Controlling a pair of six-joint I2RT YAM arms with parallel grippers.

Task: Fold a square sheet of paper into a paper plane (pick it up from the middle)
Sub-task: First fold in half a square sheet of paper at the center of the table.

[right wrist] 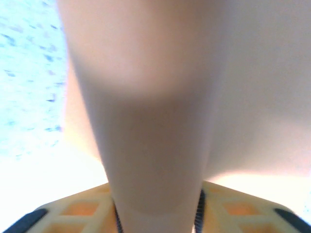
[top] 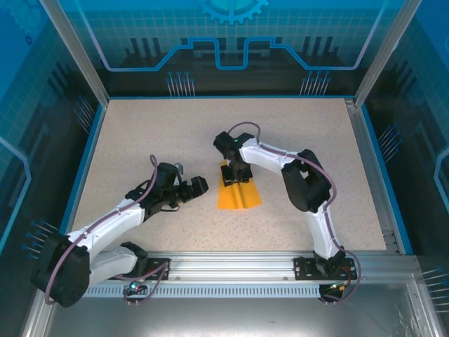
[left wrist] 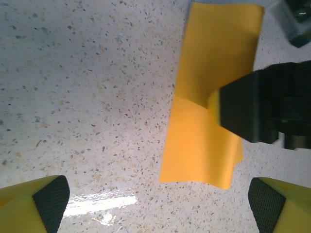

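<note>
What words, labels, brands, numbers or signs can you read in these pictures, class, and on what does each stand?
No text can be read. The thin orange sheet of paper is plain, the speckled beige table top is unmarked, and the blue back panel bears a gear drawing and lines, no letters. The right wrist view is too blurred to show any.

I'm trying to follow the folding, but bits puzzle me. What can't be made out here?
Right wrist view: paper sits too close to the lens, a pale blur; folds unreadable.
Top view: right claw covers the paper's far end; whether it grips cannot be told.
Left wrist view: that claw is cut off by the right edge and hides paper beneath.
</note>
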